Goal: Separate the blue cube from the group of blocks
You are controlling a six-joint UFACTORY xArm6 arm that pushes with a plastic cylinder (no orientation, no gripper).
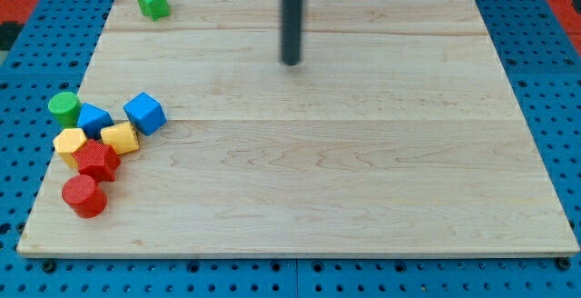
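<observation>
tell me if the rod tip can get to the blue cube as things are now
Probably yes. My tip sits near the view's top centre, apart from every block. The blue cube is at the group's right edge, and its right side faces bare board, with nothing between it and the tip. The yellow block touches its lower left.

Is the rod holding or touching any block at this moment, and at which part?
Nothing is held. My tip stands alone near the view's top, far from the blue cube and the group at the view's left.
</observation>
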